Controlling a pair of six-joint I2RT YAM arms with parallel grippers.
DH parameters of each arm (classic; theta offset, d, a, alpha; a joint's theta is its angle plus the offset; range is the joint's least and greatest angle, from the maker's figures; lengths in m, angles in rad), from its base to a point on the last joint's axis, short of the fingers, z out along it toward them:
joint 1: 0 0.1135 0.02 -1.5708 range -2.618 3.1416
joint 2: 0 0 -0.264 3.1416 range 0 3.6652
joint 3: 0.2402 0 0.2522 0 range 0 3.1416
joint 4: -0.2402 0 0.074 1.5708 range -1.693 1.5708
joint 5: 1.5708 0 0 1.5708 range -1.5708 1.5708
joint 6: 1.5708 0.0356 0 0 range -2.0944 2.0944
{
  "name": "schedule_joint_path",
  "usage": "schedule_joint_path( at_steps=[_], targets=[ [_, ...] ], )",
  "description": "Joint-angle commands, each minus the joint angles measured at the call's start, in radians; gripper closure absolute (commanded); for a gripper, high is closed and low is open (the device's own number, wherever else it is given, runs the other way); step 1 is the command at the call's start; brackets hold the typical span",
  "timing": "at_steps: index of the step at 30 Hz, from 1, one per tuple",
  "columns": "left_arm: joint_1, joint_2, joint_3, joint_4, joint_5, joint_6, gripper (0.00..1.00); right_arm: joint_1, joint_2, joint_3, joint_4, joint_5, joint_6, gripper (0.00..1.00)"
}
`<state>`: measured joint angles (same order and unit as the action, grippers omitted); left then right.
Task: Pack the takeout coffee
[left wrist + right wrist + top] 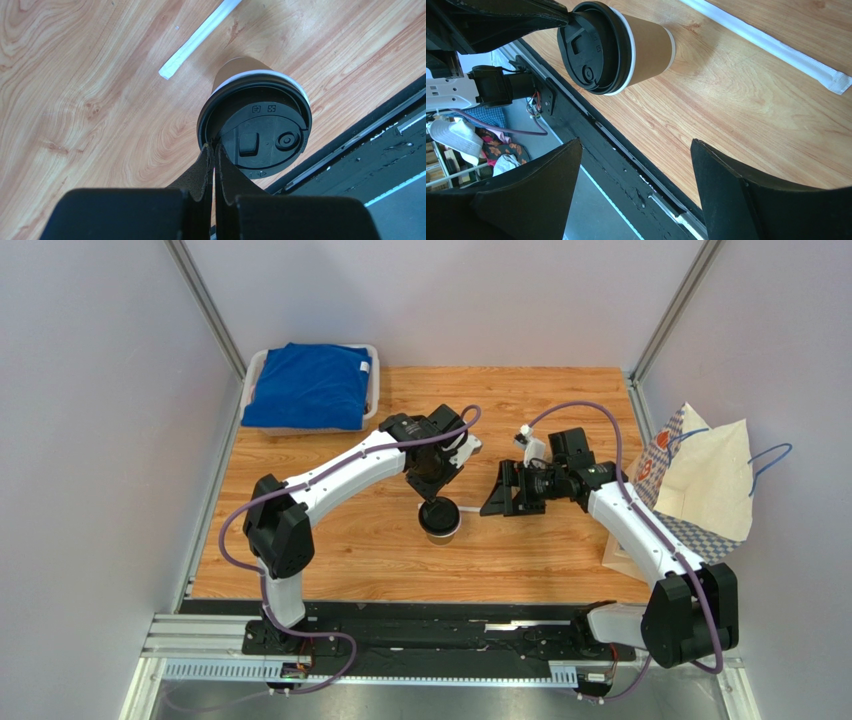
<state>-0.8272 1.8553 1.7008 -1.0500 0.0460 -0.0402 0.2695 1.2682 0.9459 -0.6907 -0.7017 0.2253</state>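
Both fingers of my left gripper [214,150] are pressed together, tips touching the rim of the lid [260,132] on the cup [440,523], which stands upright on the table [340,560]; my right gripper [635,147] gapes wide beside it, apart. Judged light, thin-walled, crushable: grip the paper wall gently, below the lid. Right wrist view shows that wall whole; only the top view shows the bag [705,475].

Item: takeout coffee [439,520], small tan paper cup, palm-sized.
Lid: round black plastic lid [265,135], sitting on top of the cup, raised rim, small moulded marks and a sip tab on its face.
Rim: thin white band showing just beneath the lid.
Pose: upright, lid up.
Place: on the wooden table [560,570], about mid-width, closer to its near edge.
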Motion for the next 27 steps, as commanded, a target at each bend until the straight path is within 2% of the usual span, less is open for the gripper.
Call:
schedule_joint_path(
  at_steps=[1, 9, 19, 24, 26, 27],
  targets=[
    [-0.006, 0.008, 0.048, -0.008, 0.005, -0.012, 1.00, -0.006, -0.006, -0.006, 0.039, -0.018, 0.005, 0.15],
    [-0.006, 0.015, 0.037, -0.015, 0.045, -0.010, 1.00, -0.006, -0.009, -0.006, 0.039, -0.016, -0.003, 0.14],
    [-0.007, 0.031, 0.042, -0.016, 0.026, -0.012, 0.95, -0.007, -0.012, -0.007, 0.039, -0.018, -0.009, 0.13],
    [-0.006, 0.021, 0.042, -0.016, 0.025, -0.010, 0.84, -0.007, -0.010, -0.004, 0.037, -0.025, -0.012, 0.11],
    [-0.006, 0.019, 0.043, -0.016, 0.018, -0.009, 0.82, -0.007, -0.009, -0.001, 0.037, -0.027, -0.011, 0.10],
    [-0.006, 0.018, 0.045, -0.016, 0.012, -0.009, 0.78, -0.007, -0.009, 0.001, 0.037, -0.028, -0.009, 0.10]
  ],
)
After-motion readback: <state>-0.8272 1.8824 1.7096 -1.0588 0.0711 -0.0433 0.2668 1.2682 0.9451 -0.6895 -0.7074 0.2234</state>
